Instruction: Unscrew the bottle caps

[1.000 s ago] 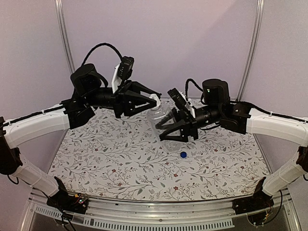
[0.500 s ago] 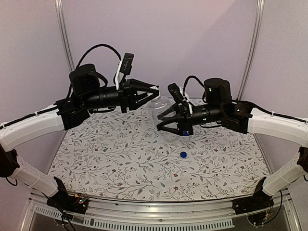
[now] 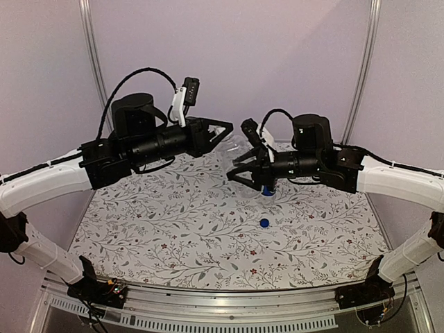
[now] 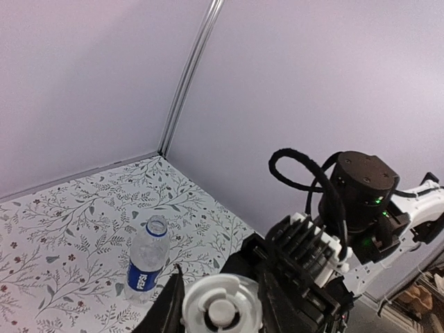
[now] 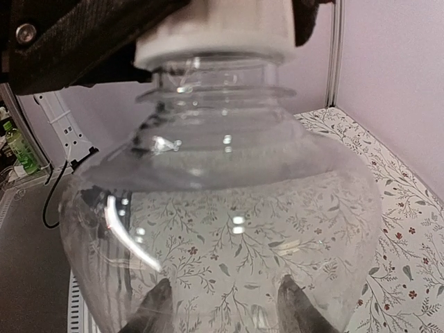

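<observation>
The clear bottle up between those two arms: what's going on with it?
The two arms hold a plain clear bottle in the air between them. The left hand is clamped on its white cap, and the right hand grips the bottle's body. The cap is on the neck, not yet off. A Pepsi bottle stands on the table with its mouth open, and a blue cap lies loose on the table.
</observation>
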`<state>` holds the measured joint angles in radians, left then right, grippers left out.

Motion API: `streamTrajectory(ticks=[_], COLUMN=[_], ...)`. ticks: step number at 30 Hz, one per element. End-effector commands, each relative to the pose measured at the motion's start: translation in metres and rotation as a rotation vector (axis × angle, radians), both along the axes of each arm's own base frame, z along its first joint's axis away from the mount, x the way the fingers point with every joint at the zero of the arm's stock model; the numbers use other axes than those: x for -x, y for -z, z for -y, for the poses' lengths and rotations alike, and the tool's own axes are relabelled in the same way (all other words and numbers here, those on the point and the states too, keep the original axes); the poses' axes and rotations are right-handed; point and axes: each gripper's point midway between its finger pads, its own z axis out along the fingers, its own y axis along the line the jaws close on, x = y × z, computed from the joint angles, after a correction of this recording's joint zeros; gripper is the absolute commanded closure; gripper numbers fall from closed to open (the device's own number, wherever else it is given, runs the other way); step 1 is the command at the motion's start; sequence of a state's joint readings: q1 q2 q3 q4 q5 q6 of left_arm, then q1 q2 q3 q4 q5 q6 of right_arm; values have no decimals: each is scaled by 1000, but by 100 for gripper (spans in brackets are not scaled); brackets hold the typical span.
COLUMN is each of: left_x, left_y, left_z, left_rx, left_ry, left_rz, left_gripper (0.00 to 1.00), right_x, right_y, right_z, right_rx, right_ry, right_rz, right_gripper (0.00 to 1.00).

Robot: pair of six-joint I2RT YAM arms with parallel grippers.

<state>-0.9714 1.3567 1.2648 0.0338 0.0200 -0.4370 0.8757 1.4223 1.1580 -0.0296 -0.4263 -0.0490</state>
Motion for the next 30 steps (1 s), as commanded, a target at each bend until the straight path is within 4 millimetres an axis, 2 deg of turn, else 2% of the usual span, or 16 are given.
streamTrajectory(ticks=[1, 3, 7, 14, 19, 22, 30], left_x=[-15, -10, 11, 39, 58, 75, 98], left_y=[13, 4, -14, -28, -32, -32, -33], left_z=[-13, -14, -14, -17, -19, -15, -8], left_rx=[-57, -32, 27, 43, 49, 51, 72], left_ry=[-115, -91, 26, 252, 405, 532, 705], left_rz=[-24, 6, 96, 214, 290, 335, 442], left_gripper=[100, 97, 79, 29, 8, 1, 0], right_x=[-12, -8, 7, 47, 66, 73, 88], right_y=[-15, -15, -15, -15, -15, -17, -23], right_z=[6, 5, 5, 4, 4, 3, 3], right_rx=[-28, -33, -44, -68, -83, -94, -117], right_ry=[56, 20, -74, -310, -428, -481, -596], right_rz=[51, 50, 47, 18, -13, -24, -51], right_gripper=[73, 72, 70, 67, 66, 66, 65])
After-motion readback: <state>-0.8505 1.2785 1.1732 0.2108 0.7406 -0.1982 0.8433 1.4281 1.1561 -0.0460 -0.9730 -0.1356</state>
